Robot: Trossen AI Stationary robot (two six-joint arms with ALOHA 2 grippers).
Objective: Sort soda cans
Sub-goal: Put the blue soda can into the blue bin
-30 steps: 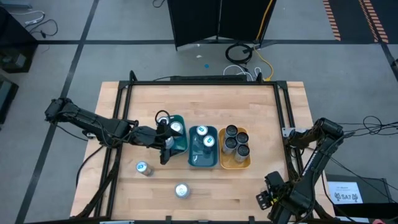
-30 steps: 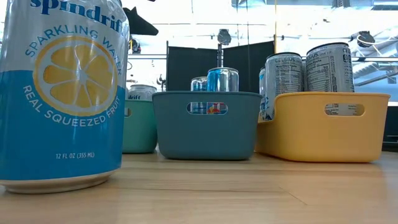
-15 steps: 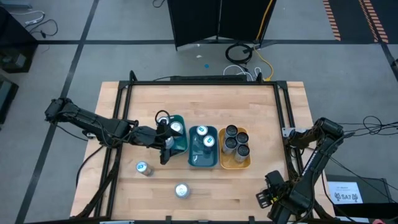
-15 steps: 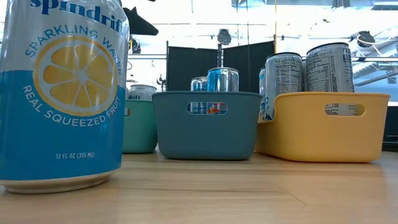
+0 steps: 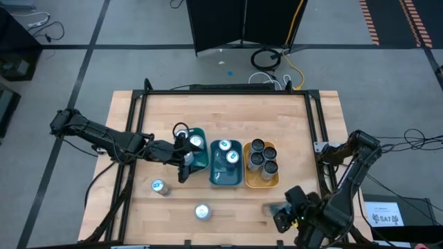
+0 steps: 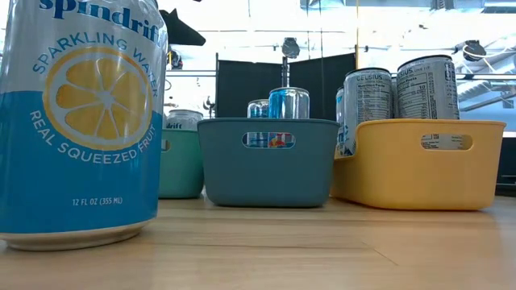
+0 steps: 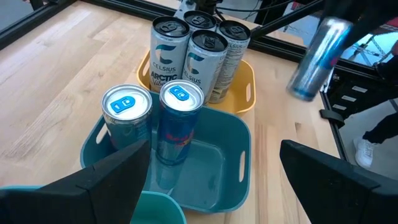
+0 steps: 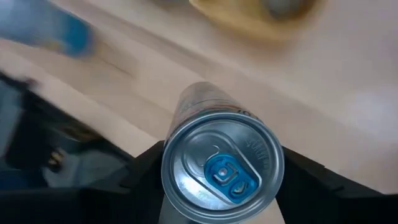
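My right hand [image 8: 217, 186] is clenched on a can [image 8: 221, 165] with a blue tab, its fingers pressed against both sides. In the high view that hand [image 5: 280, 213] is over the counter's [image 5: 228, 111] near right corner, below the yellow tray [image 5: 261, 181], well apart from it.

My left hand [image 5: 185, 158] sits at the left edge of the green tray [image 5: 201, 162], fingers spread wide and released, gripping nothing. Through its wrist camera I see the teal tray [image 7: 211, 168] holding two blue-topped cans [image 7: 180, 121], and the yellow tray behind it with four dark-topped Celsius cans [image 7: 169, 53].

From above, the green tray holds cans, one of them in its far left corner [image 5: 181, 133]. Two loose cans stand on the counter near the front: one to the left [image 5: 158, 187], one nearer the middle [image 5: 201, 211].

In the low view a Spindrift can [image 6: 81, 121] stands close to the camera, with the three trays in a row behind it.
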